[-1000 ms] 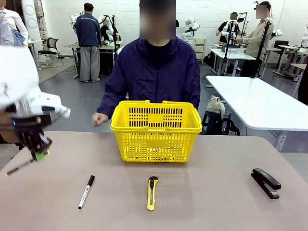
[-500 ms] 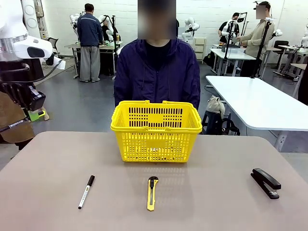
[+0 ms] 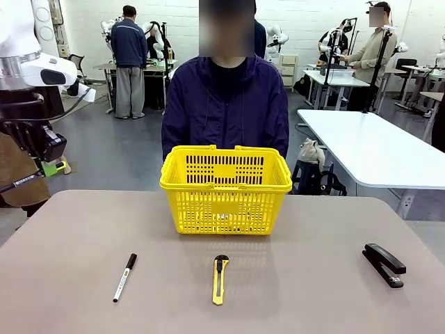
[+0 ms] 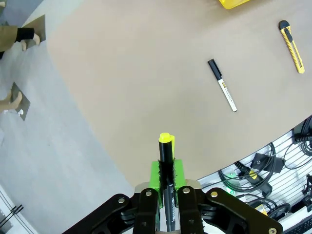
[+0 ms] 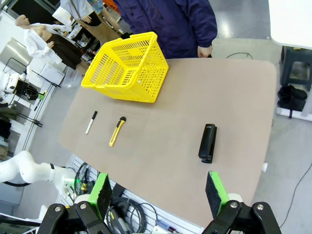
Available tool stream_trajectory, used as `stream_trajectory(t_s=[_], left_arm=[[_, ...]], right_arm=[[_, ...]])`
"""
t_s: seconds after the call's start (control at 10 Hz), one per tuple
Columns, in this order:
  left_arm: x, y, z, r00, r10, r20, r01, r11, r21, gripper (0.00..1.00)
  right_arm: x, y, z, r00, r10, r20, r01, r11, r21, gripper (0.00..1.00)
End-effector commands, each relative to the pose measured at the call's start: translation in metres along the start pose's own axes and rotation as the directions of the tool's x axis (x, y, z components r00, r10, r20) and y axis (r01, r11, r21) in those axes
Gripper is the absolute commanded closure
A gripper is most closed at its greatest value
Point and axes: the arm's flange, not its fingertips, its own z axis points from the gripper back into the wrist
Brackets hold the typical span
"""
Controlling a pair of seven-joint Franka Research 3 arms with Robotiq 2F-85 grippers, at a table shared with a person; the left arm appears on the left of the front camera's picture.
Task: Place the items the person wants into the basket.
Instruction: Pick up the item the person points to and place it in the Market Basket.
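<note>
Here, grips the pen [image 4: 165, 146] fast in the left gripper [image 4: 165, 171], out beyond the table's [image 3: 292, 299] left edge, well apart from the basket [image 3: 226, 209]. Holds the right gripper [image 5: 158, 192] agape, empty, high off the table's near side. Risks snagging the long, end-held pen on the lattice rim, or dropping short.

Yellow basket [image 3: 226, 189] at centre; marker [image 3: 125, 277], utility knife [image 3: 220, 279], stapler [image 3: 384, 264] nearer

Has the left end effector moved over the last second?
Yes. The left end effector, shut on the pen, rose well higher beside the table's left edge.
</note>
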Motion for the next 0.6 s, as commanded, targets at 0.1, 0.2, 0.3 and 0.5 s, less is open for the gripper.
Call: stream_trajectory(t_s=[0.1,0.2,0.3,0.5], left_arm=[[0.0001,0.0008,0.0021,1.0,-0.002,0.004,0.002,1.0,0.001,1.0],[0.0001,0.0008,0.0021,1.0,-0.002,0.004,0.002,1.0,0.001,1.0],[0.0001,0.0008,0.0021,1.0,-0.002,0.004,0.002,1.0,0.001,1.0],[0.0,0.0,0.0001,1.0,0.0,0.0,0.0,1.0,0.0,0.88]], right_arm=[[-0.001,0.0004,-0.0006,1.0,0.011,0.015,-0.011,1.0,0.023,0.0],[-0.001,0.0004,-0.0006,1.0,0.011,0.015,-0.011,1.0,0.023,0.0],[-0.001,0.0004,-0.0006,1.0,0.011,0.015,-0.011,1.0,0.023,0.0],[-0.001,0.0004,-0.0006,1.0,0.011,0.015,-0.011,1.0,0.023,0.0]])
